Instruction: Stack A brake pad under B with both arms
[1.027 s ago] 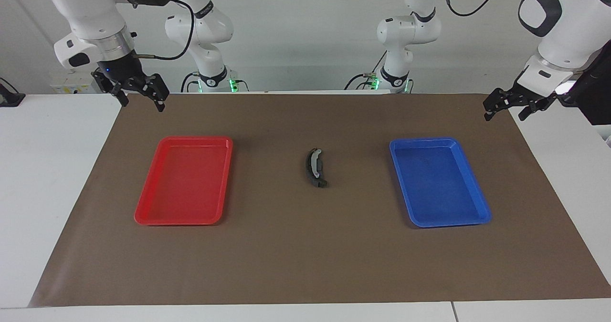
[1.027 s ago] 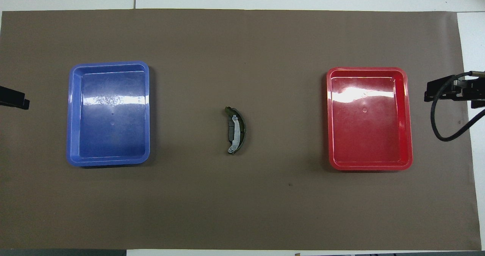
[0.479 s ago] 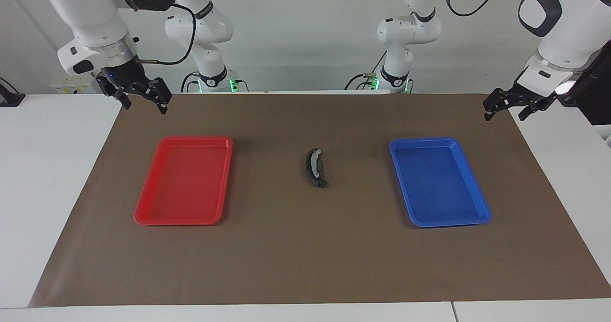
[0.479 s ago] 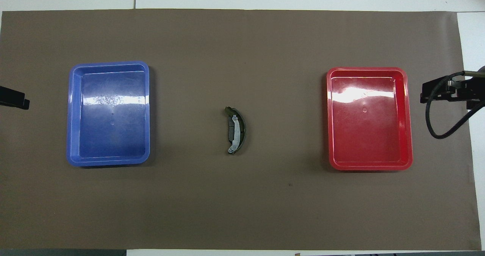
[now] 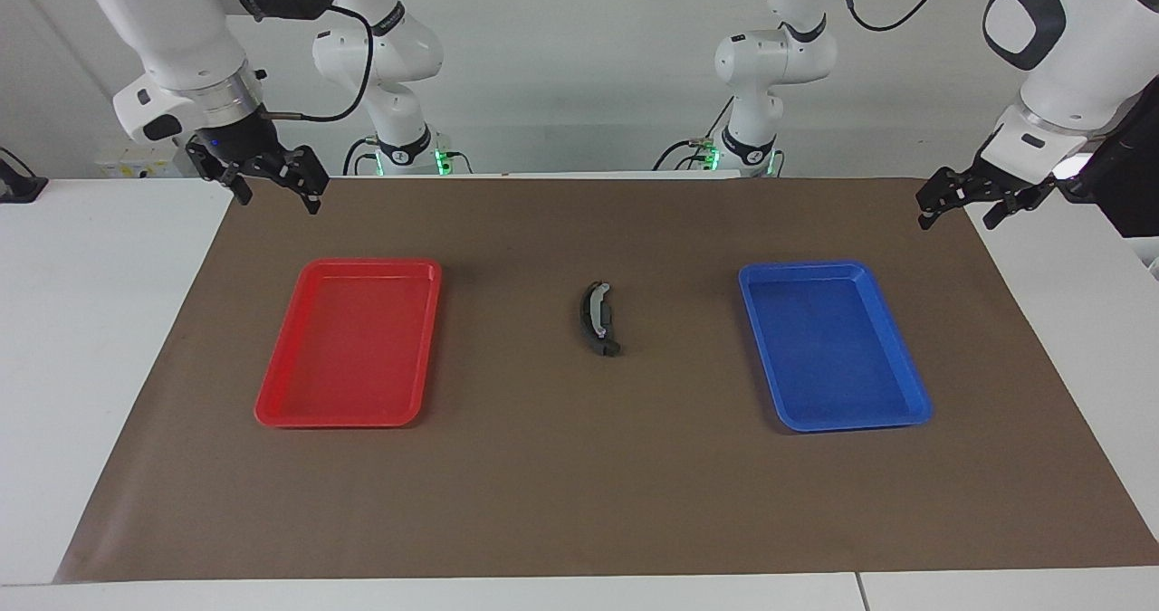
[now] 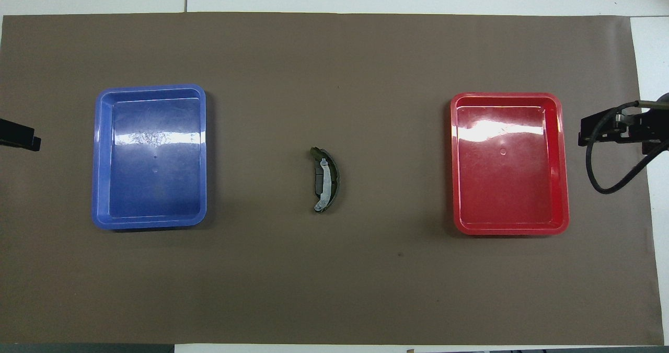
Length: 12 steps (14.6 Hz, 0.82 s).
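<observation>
Facing view: crescent-shaped black brake shoe with silver band (image 5: 598, 318) rests atop the short dark flat brake pad (image 5: 607, 347) mid-mat, long axis running toward the robots, well apart from both empty, spread-fingered grippers, right (image 5: 269, 181) and left (image 5: 960, 202).

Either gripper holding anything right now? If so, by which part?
Nothing held. Left gripper and right gripper hang open and empty at the mat's ends; B lies on the mat between the trays.

A brown mat (image 5: 579, 502) covers the white table (image 5: 100, 339); a red tray (image 5: 349, 344) lies toward the right arm's end; a blue tray (image 5: 831, 347) toward the left arm's end.
</observation>
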### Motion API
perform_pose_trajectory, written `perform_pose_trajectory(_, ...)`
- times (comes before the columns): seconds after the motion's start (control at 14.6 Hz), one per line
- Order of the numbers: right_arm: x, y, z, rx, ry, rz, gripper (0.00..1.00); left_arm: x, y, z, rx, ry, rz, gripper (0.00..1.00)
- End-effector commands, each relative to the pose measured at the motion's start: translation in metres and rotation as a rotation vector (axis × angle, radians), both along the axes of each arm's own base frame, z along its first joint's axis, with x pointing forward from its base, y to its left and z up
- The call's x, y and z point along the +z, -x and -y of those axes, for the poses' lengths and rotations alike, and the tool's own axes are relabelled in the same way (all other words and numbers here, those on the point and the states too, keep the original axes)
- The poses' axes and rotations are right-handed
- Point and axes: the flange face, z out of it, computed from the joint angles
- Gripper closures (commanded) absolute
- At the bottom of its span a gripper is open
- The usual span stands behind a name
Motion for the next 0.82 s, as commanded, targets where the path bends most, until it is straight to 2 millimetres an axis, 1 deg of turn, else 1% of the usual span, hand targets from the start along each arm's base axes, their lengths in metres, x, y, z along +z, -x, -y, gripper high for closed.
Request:
perform_pose_trajectory(0.0,0.0046,0.0014,-0.0007,0.019,-0.005,-0.006,0.0,0.0044,0.0067,-0.0015,-0.003,-0.008,0.003,0.01)
perform_pose_trajectory(0.34,0.0056,0.0014,-0.002,0.032,-0.003,-0.012,0.0,0.0044,0.0067,-0.0015,-0.003,-0.008,0.003,0.01)
perform_pose_trajectory(0.48,0.0052,0.0039,-0.0013,0.106,-0.009,-0.035,0.0,0.0044,0.0067,-0.0015,-0.003,-0.008,0.003,0.01)
perform_pose_trajectory(0.75,0.0073,0.0056,-0.0013,0.106,-0.01,-0.034,0.0,0.0044,0.0067,-0.0023,-0.001,-0.008,0.003,0.01)
